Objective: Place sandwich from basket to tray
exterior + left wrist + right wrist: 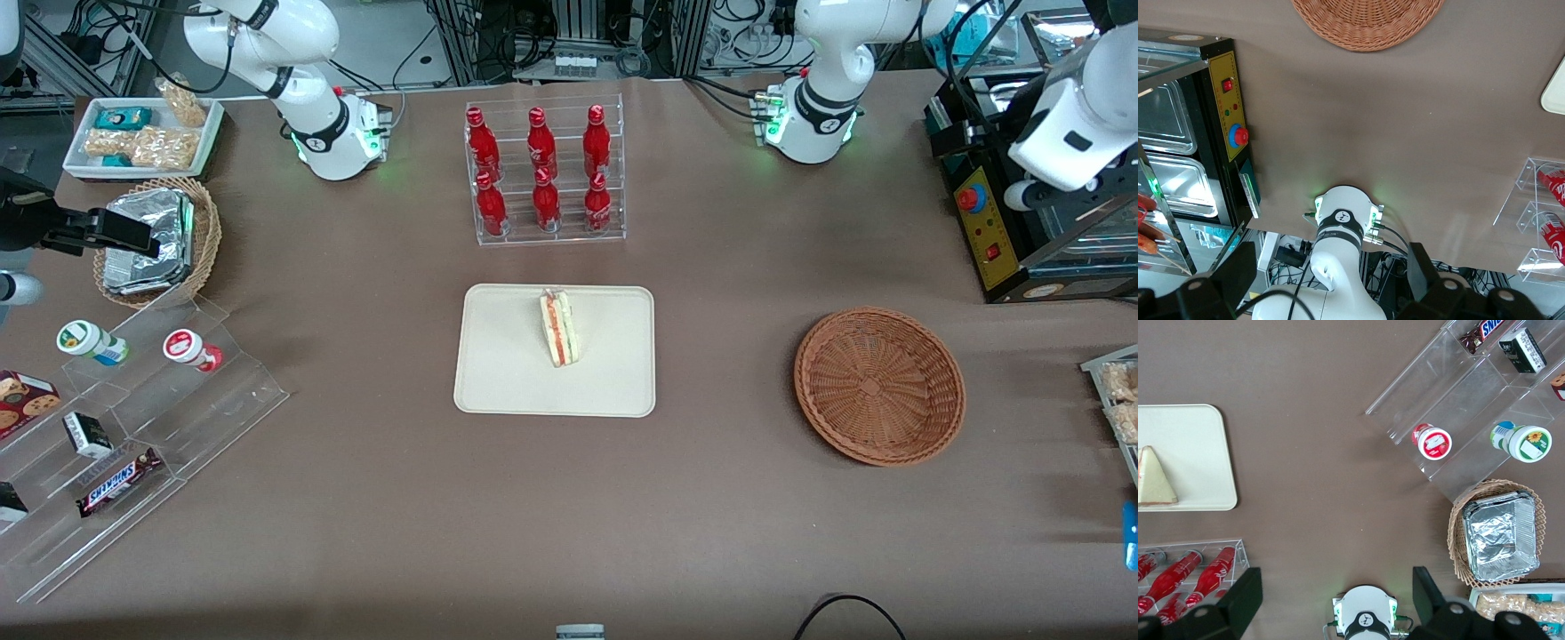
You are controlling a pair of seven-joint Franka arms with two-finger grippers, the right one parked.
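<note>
The sandwich (558,329) stands on its edge on the cream tray (498,373), near the tray's middle, with its red-orange filling showing; the right wrist view has the sandwich (1155,480) on the same tray (1198,453). The reddish-brown wicker basket (878,384) lies toward the working arm's end of the table and holds nothing. My gripper (1331,280) is open, its dark fingers (1238,267) wide apart with nothing between them. It hangs high over the working arm's end of the table, well apart from the basket (1368,23) and the tray's corner (1555,93).
A clear rack of red bottles (544,178) stands farther from the front camera than the tray. A black food warmer (987,222) sits near the working arm's base. Toward the parked arm's end are a clear stepped shelf with snacks (133,400) and a wicker basket of foil packets (156,240).
</note>
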